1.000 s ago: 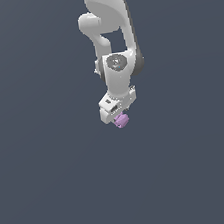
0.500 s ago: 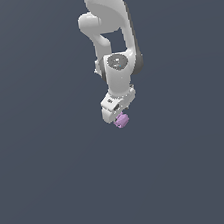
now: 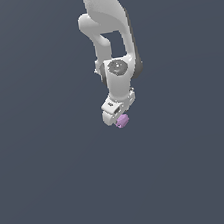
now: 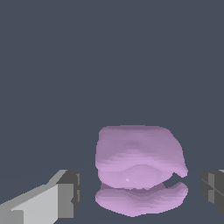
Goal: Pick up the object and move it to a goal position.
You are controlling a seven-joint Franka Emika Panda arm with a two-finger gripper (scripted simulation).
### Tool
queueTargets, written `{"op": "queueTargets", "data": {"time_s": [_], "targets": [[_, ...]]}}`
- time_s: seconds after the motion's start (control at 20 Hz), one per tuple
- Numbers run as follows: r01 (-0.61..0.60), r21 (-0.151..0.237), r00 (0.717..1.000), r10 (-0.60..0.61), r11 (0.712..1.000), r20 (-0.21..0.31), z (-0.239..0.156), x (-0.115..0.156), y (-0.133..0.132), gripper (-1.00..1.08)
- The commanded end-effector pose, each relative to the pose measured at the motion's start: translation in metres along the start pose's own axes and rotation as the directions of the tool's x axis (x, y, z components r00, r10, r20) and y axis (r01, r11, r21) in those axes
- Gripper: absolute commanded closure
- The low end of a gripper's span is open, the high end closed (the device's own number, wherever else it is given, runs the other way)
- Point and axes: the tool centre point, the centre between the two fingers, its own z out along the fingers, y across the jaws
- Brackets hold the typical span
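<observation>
Two views show you the same small scene. In the exterior view the white arm (image 3: 109, 43) hangs down from the top edge, where its upper part is cut off. The claw (image 3: 115, 114) at its lower end is too small there for you to separate the fingers. The lilac object (image 3: 122, 120) sits at the claw's tip, partly covered by it.

In the wrist view the object (image 4: 138, 168) lies between the two dark finger pads (image 4: 72, 192), with a clear gap on each side. The claw is apart and touches nothing. One finger is cut off by the frame edge, so you see only its pad. A groove divides the knobbly lump into two lobes.

Behind everything you see only a flat, uniform slate-grey surface (image 3: 48, 183), without edges, corners or shadows; whether the object rests on it cannot be told.
</observation>
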Motion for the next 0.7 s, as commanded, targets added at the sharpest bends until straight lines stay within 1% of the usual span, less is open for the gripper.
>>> {"op": "queueTargets", "data": {"time_s": [0.0, 0.2, 0.4, 0.45, 0.65], "targets": [[0.002, 0.000, 1.000, -0.002, 1.000, 0.000, 0.012, 0.000, -0.001, -0.92], [0.002, 0.000, 1.000, -0.002, 1.000, 0.000, 0.025, -0.001, 0.000, -0.92], [0.003, 0.000, 1.000, -0.003, 1.000, 0.000, 0.029, 0.000, 0.000, -0.92], [0.003, 0.000, 1.000, -0.003, 1.000, 0.000, 0.029, 0.000, 0.000, 1.08], [0.003, 0.000, 1.000, -0.003, 1.000, 0.000, 0.029, 0.000, 0.000, 1.08]]}}
